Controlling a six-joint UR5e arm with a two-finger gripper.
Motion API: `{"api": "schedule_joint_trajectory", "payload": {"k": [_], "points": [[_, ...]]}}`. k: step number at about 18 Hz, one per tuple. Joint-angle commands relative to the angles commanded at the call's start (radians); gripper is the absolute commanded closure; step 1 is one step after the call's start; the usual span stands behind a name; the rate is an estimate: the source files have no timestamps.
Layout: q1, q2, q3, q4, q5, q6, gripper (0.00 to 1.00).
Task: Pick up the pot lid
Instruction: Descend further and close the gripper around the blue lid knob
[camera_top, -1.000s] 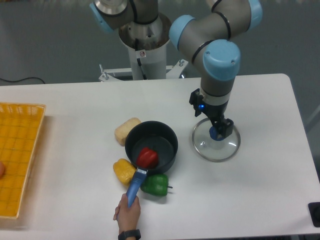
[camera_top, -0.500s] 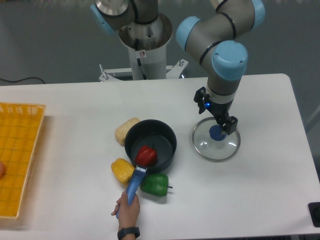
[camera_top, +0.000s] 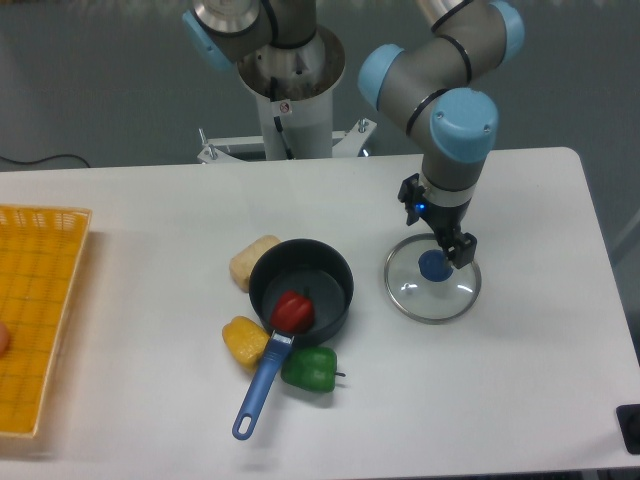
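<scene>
The gripper (camera_top: 437, 237) points down over the far side of the pot lid, its two dark fingers spread apart with nothing between them. Below it, the round, clear lid (camera_top: 430, 304) lies flat on the right half of the white table. Its blue knob (camera_top: 435, 266) shows just under the gap between the fingertips, near the right one. Whether a fingertip touches the lid is unclear from this view.
Left of the lid is a black pan (camera_top: 340, 311) holding a red pepper (camera_top: 292, 312), its blue handle (camera_top: 258, 391) towards the front. Yellow (camera_top: 245, 342) and green (camera_top: 311, 370) peppers and a tan item (camera_top: 253, 262) surround it. A yellow crate (camera_top: 42, 320) stands far left.
The gripper has shifted right and turned, staying open. A person's hand has let go of the pan handle and left the view; the pan moved slightly left. The lid has stayed put.
</scene>
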Motion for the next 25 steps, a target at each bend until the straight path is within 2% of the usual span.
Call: {"api": "schedule_joint_trajectory", "payload": {"k": [14, 25], "points": [[-0.002, -0.091, 0.034, 0.077, 0.003, 0.048, 0.0], [-0.005, -0.121, 0.022, 0.094, 0.006, 0.074, 0.0]]}}
